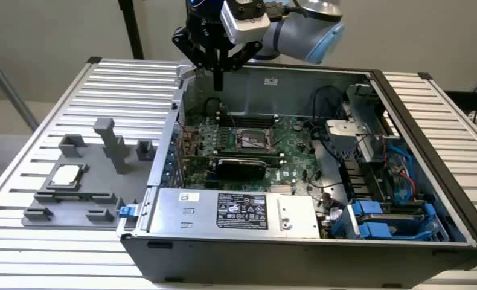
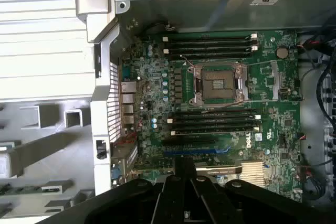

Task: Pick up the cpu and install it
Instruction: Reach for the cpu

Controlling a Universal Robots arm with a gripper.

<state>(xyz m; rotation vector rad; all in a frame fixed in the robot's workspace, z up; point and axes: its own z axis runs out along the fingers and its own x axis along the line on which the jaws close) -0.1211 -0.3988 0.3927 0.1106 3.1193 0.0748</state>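
Note:
The cpu (image 1: 66, 176), a small flat square chip with a silvery top, lies in a recess of the grey fixture (image 1: 77, 196) at the exterior view's left, outside the computer case. My gripper (image 1: 218, 75) hangs high over the case's back left corner, far from the chip, its dark fingers drawn together into one point and holding nothing. In the wrist view the gripper (image 2: 185, 162) points down at the green motherboard (image 2: 220, 129). The empty cpu socket (image 2: 219, 83) with its metal frame sits mid-board, also seen as the socket (image 1: 253, 141) in the exterior view.
The open case (image 1: 319, 241) stands on a slatted metal table (image 1: 45, 109). A silver power supply with a black label (image 1: 234, 211) fills the case's near side. Memory sticks (image 2: 210, 45) flank the socket. Cables and blue drive bays (image 1: 387, 220) crowd the exterior view's right. Upright grey posts (image 1: 110, 142) rise from the fixture.

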